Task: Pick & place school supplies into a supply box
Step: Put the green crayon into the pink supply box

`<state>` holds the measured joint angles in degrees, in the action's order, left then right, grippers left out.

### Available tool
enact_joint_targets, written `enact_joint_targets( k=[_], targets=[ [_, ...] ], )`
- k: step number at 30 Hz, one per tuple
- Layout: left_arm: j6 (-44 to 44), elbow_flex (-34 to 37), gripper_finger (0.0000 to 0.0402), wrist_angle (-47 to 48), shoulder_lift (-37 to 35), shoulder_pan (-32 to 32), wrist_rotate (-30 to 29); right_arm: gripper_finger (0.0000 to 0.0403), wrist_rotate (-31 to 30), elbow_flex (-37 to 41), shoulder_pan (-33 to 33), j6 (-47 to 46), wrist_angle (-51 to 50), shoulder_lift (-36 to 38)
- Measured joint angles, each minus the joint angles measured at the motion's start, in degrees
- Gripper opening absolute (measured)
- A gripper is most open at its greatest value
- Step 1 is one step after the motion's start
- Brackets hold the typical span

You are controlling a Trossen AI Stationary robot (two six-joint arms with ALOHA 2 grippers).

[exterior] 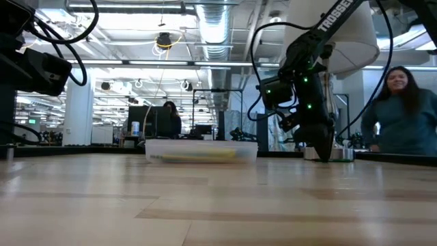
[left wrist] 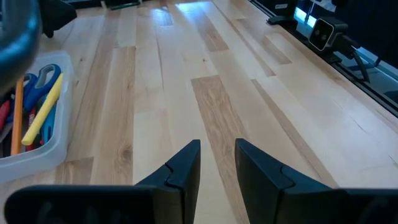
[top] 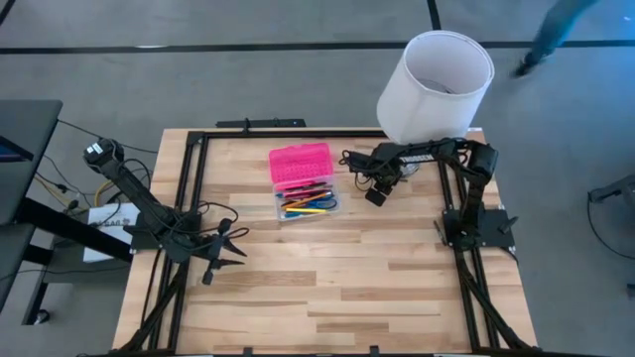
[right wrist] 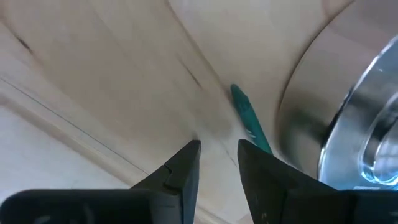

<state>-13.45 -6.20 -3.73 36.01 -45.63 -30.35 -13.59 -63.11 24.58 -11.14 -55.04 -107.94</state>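
Pen, teal-green, is the thing the coming move turns on; it lies on the bare wooden table just ahead of the right gripper, long axis slanting off to one side of the gap between the jaws, close beside the metal base of the white lamp shade; the jaws stand slightly parted and grasp nothing, so I judge they must come down and straddle the pen across its length. Right arm is plainly the nearer; the left gripper rests well apart over the near left of the table, jaws a little parted, empty. One pen lies loose; one clear case sits to the left of the right gripper, its one pink lid folded back; inside are a handful of pens and pencils, too bunched to count exactly, with one pair of blue-handled scissors.
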Motion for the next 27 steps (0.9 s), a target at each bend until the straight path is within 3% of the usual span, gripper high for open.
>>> enact_joint_targets(
  k=[11, 21, 27],
  targets=[
    [0.4, 0.0, 0.0096, 0.0, 0.0, 0.0, -0.1, 0.0106, -3.8, 0.1, -2.8, 6.1, 1.2, -0.1],
    [-1.3, 0.0, 0.0096, 0.3, 0.0, 0.0, -0.1, 0.0106, -4.3, 0.0, -0.9, 6.9, 3.1, -0.1],
    [-2.2, 0.0, 0.0096, 0.8, 0.0, 0.0, -0.1, 0.0076, -6.6, -1.2, -1.6, 9.4, 4.3, -0.2]
  ],
)
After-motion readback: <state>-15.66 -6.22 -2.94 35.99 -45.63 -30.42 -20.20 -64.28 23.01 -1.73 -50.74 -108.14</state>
